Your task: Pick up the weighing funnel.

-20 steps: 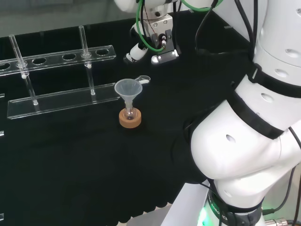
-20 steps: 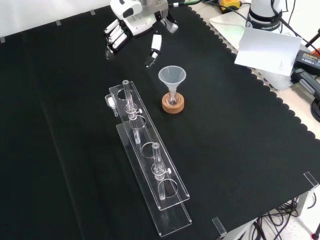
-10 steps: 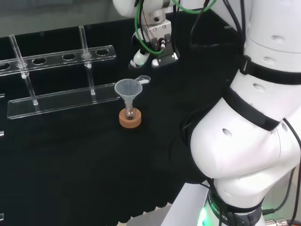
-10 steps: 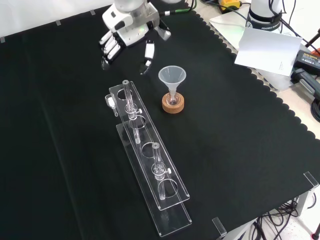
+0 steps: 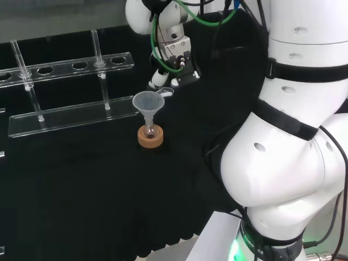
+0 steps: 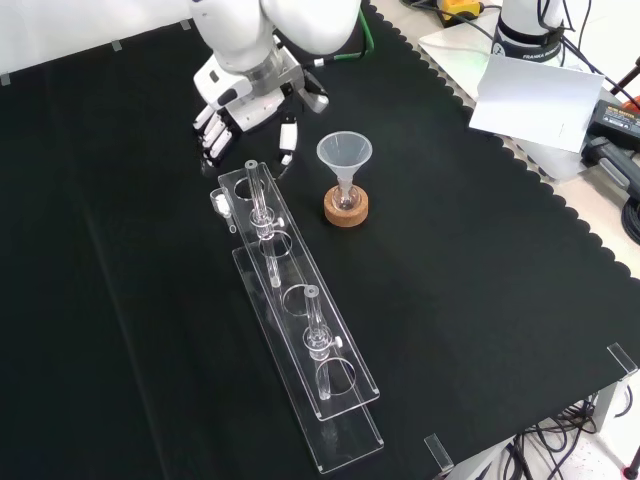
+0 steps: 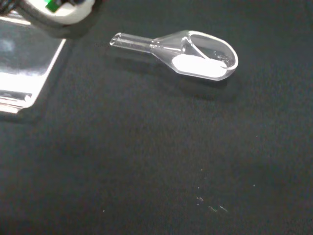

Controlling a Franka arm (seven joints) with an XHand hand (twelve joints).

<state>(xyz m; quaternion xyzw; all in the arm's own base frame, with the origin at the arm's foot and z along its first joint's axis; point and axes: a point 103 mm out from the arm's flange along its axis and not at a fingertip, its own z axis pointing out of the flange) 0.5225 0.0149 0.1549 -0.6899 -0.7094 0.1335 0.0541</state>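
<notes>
In the upper left of the front view, the hand (image 6: 243, 98) hangs over the black cloth (image 6: 480, 260), just above the top end of the clear rack (image 6: 300, 330). Its fingers (image 6: 209, 135) and thumb are spread apart and hold nothing. At the upper centre of the head view, the weighing funnel (image 5: 167, 92) lies on the cloth just below the hand and behind the funnel (image 5: 148, 102), which stands on its cork ring (image 5: 150, 138). The wrist view shows the weighing funnel flat and untouched, with a white patch in its scoop.
</notes>
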